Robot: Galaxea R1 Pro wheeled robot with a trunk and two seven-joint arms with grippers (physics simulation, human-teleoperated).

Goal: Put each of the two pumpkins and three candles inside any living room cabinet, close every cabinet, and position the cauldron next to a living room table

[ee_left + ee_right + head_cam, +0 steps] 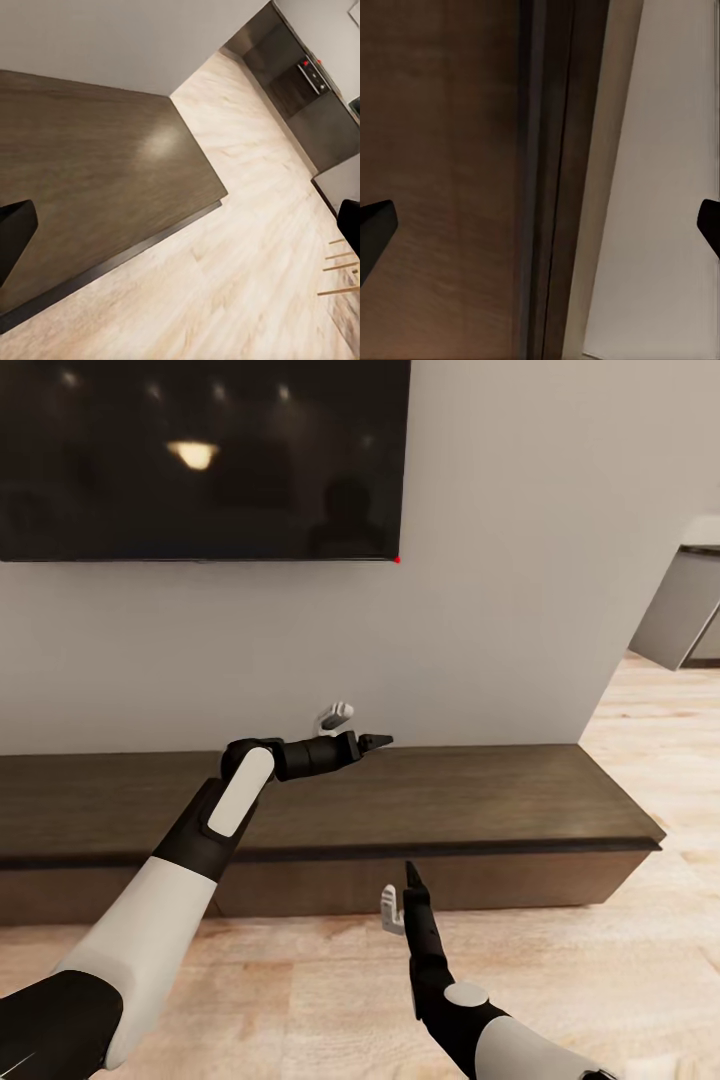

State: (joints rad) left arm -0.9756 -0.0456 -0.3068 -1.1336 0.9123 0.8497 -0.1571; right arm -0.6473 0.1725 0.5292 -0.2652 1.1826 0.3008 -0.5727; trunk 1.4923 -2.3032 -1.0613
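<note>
While both jaws gape empty, cabinet (420, 800) shut

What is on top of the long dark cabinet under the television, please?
Nothing rests on the cabinet; its brown top is bare. The left gripper hovers open above it. The drawers look shut, so whatever is inside cannot be seen.

1. The cabinet (480, 800) top lies bare right of the left gripper (352, 728); a hand could pass there.
2. The wall (500, 610) blocks the far side.
3. Open floor (600, 960) lies near and right.
4. The television (200, 460) hangs high, far left.
</note>
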